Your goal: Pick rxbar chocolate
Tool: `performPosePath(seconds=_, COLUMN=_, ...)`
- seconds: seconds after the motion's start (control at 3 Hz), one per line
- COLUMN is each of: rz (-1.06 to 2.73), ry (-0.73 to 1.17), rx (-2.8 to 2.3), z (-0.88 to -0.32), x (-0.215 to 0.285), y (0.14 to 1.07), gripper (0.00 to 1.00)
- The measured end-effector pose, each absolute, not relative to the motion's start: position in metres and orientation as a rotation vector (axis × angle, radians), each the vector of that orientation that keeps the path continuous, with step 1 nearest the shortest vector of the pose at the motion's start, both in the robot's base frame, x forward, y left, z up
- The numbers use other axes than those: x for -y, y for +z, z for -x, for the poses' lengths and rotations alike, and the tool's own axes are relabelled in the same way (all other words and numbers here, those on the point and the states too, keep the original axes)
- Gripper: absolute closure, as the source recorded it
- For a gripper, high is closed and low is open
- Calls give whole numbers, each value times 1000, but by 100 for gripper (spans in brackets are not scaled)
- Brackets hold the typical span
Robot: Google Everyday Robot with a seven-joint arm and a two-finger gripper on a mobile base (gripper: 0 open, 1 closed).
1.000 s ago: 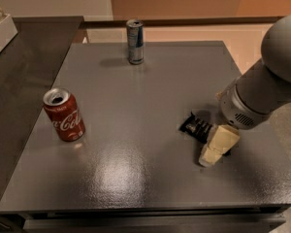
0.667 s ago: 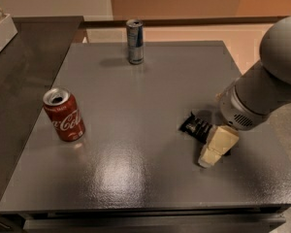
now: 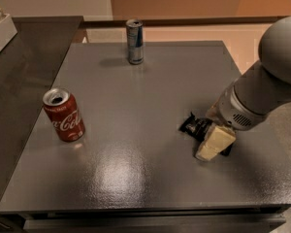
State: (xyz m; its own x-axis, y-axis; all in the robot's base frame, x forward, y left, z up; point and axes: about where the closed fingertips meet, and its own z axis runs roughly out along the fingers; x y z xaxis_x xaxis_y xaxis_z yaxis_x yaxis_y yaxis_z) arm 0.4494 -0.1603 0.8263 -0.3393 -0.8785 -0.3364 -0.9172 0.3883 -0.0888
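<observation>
The rxbar chocolate (image 3: 192, 125), a flat bar in a glossy black wrapper, lies on the grey table (image 3: 136, 106) at the right side, with one crimped end showing. The rest of it is hidden under my gripper (image 3: 211, 142). The gripper's cream-coloured fingers (image 3: 214, 141) reach down onto the bar from the right, at the end of the grey arm (image 3: 266, 86).
A red Coca-Cola can (image 3: 63, 114) stands at the table's left. A slim blue-and-silver can (image 3: 134, 41) stands at the back middle. A darker counter (image 3: 19, 57) adjoins on the left, with a white box (image 3: 0, 30) at its far end.
</observation>
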Motion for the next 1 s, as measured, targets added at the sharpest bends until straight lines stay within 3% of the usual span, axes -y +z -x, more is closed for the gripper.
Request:
performPosePath(seconds=0.67, rz=1564, ry=170, rx=-2323, z=-450, x=161, y=837, gripper=87)
performPosePath(seconds=1.0, rz=1551, ry=192, rx=-2305, z=-452, x=163, y=853, gripper=100)
